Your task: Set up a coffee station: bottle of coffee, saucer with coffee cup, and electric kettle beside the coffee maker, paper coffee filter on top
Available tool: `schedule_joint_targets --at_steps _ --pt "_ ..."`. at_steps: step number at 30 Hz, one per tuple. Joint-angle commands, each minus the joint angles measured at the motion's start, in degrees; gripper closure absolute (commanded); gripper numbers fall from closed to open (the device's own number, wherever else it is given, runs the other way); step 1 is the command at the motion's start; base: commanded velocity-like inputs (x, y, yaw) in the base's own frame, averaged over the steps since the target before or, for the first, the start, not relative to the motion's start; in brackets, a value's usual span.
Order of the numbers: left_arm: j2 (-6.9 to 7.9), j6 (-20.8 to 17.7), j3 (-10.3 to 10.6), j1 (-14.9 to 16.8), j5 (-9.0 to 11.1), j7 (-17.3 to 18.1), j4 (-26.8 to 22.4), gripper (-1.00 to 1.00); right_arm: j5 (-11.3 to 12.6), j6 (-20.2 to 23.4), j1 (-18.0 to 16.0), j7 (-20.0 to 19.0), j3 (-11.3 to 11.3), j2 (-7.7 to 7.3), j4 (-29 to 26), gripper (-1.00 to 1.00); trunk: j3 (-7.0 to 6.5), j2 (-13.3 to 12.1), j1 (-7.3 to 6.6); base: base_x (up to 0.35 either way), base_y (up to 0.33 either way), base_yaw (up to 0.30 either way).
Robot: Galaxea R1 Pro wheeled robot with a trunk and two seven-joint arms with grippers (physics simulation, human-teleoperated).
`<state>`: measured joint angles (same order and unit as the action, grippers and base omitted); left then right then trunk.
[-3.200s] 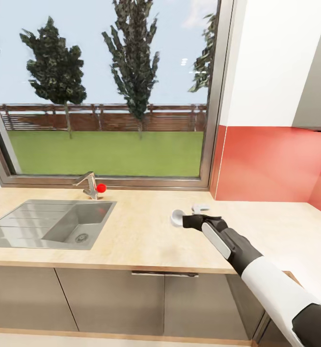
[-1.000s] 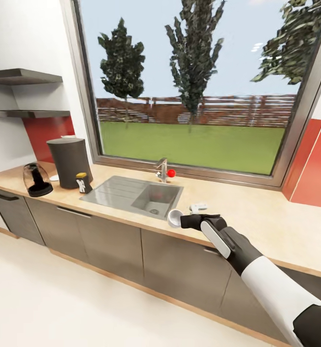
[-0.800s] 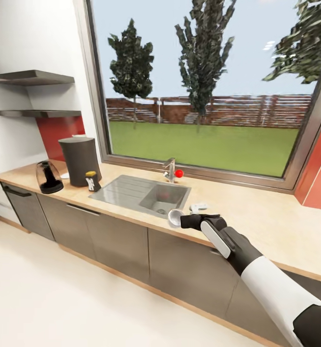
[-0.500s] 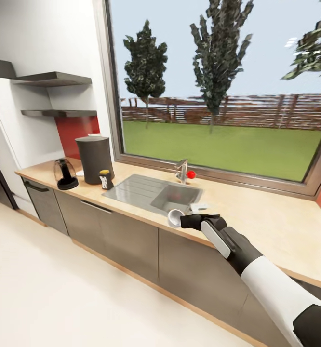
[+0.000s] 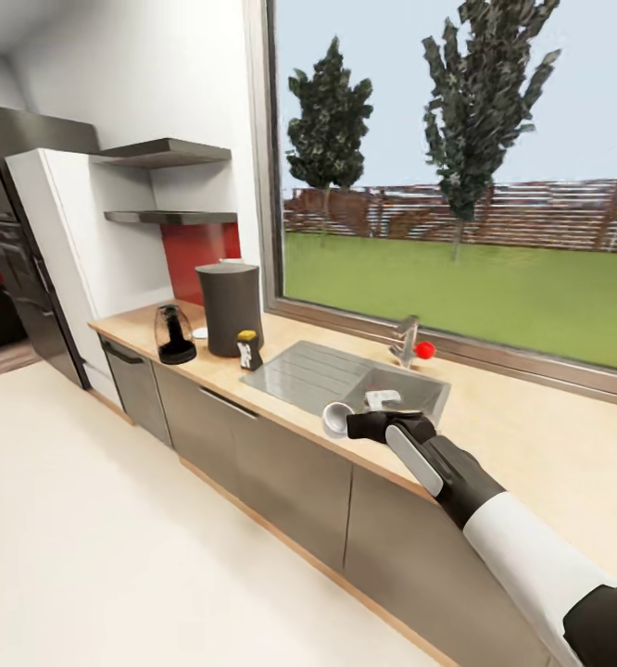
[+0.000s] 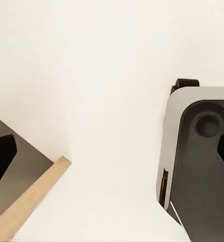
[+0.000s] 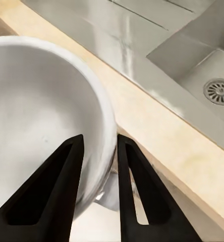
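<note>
Coffee cup (image 5: 336,419): white, being carried in the air at the right gripper, hanging over the front edge of the countertop (image 5: 531,445) beside the sink (image 5: 341,378).
Right arm (image 5: 522,547): reaching forward and to the left from the lower right of the head view, forearm rising toward the counter.
Right gripper (image 5: 369,425): its two dark fingers (image 7: 56,186) are pinching the cup's rim in the right wrist view, one inside the bowl and one outside, so it is clamping on the cup wall (image 7: 99,116).
Left gripper: its state is not readable; the left wrist view is giving dark finger tips at the edges over pale floor (image 6: 92,75).
Coffee maker (image 5: 230,308): dark and tall, standing on the counter's far left stretch.
Electric kettle (image 5: 173,335): sitting just left of the coffee maker.
Bottle of coffee (image 5: 248,350): small, yellow-capped, standing just in front of the coffee maker, near the sink's drainer.
Faucet (image 5: 405,340): standing behind the sink under the window (image 5: 457,185).
Shelves (image 5: 165,153): hanging on the wall above the coffee maker.
</note>
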<state>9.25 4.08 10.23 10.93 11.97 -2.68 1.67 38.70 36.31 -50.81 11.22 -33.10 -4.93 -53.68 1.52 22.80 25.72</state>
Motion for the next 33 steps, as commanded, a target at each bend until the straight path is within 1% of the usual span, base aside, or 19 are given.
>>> schedule_joint_targets --at_steps 1,12,33 --pt "-0.02 0.32 0.49 0.12 0.51 -0.04 0.18 -1.00 0.67 0.08 -0.08 0.47 -0.21 -0.08 -0.11 1.00 0.13 0.13 0.07 0.300 0.157 0.277" --pt "-0.06 0.32 0.49 0.11 0.51 -0.04 0.18 -1.00 0.69 0.08 -0.06 0.47 -0.21 -0.08 -0.11 1.00 0.13 0.13 0.07 0.300 0.176 0.277" --pt "-0.11 0.32 0.49 0.14 0.51 -0.04 0.18 -1.00 0.68 0.08 -0.07 0.47 -0.21 -0.08 -0.11 1.00 0.13 0.13 0.07 0.298 0.216 0.277"
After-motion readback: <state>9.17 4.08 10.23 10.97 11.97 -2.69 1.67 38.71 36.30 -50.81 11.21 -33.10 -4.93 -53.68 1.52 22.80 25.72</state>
